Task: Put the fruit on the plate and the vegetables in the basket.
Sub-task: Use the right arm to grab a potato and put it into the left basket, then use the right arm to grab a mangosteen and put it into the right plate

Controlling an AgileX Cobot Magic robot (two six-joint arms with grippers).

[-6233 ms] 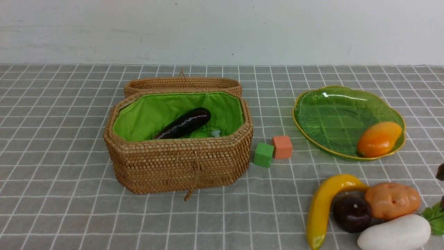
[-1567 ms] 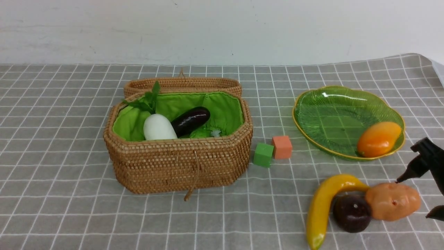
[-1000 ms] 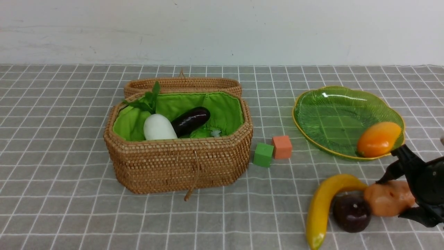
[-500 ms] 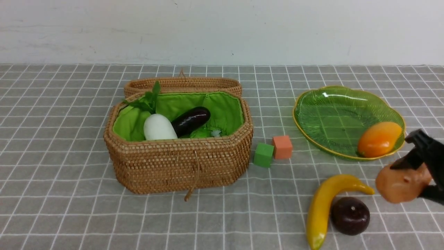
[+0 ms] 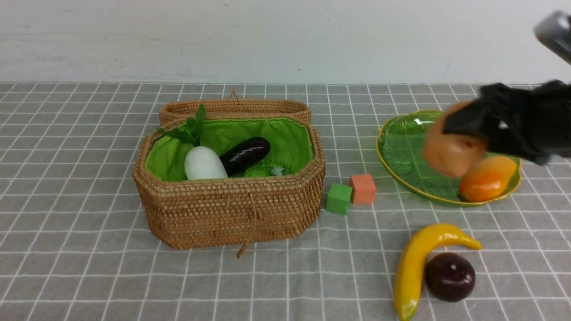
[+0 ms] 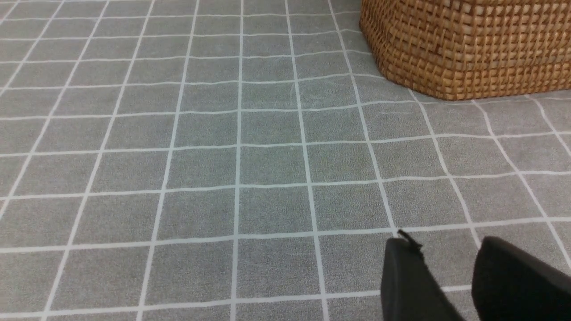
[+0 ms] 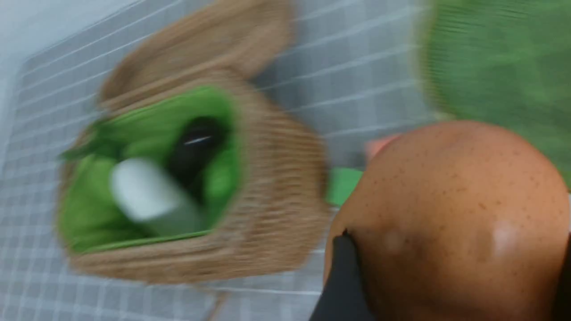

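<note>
Gripping potato (image 5: 453, 142) — right claw (image 5: 473, 127), raised — blurred.

Place looks like a test area, maybe a lab

Robot arm (image 5: 535, 116) works over tabletop (image 5: 134, 285) with gray grid cover, before plain pale wall (image 5: 267, 40); the exact kind of room I cannot tell.

From between the arms, our front view faces forward, farther back; our closer wrist views each share the wicker basket (image 5: 229, 209) with it.
</note>
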